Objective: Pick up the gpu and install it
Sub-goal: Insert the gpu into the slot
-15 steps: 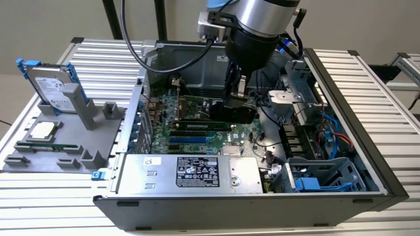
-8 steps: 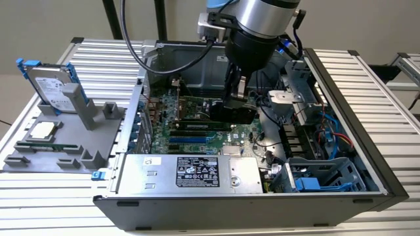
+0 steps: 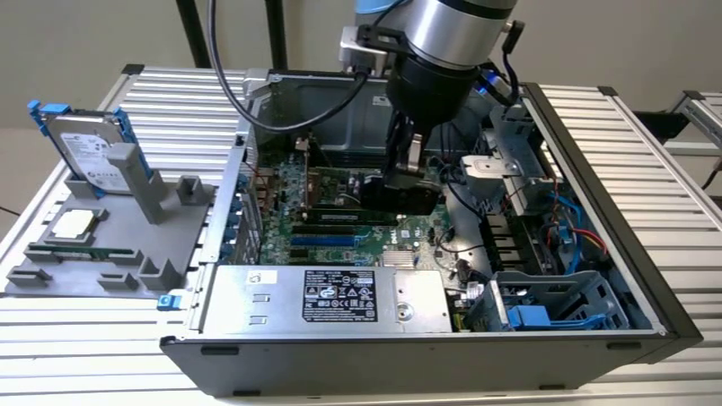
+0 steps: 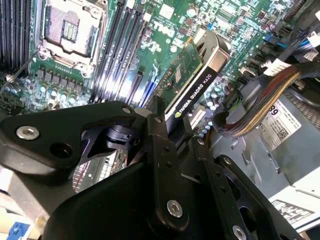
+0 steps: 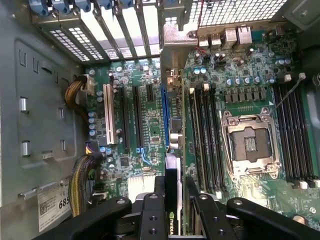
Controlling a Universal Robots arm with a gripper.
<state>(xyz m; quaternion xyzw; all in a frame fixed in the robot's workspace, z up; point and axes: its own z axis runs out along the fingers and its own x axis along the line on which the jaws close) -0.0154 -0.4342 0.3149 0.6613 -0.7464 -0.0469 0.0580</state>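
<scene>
— GPU [image 4: 192,82] position?
— Your fingers [image 4: 167,127] are clamped on its top edge; it hangs edge-down just above the motherboard [image 5: 150,115], long axis running along the blue slot [image 5: 165,112].

One robot arm [image 3: 451,34] reaches into one open computer case [image 3: 587,211], which holds one motherboard [image 5: 150,120] and one power supply box [image 3: 327,296]. One gripper [image 5: 175,210] carries one graphics card [image 4: 192,90]. The board has one empty processor socket [image 5: 250,145]. Beside the case sits one grey holder tray [image 3: 124,254] with one hard drive [image 3: 90,152] standing in it and, as far as I can tell, one processor chip [image 3: 73,224].
</scene>
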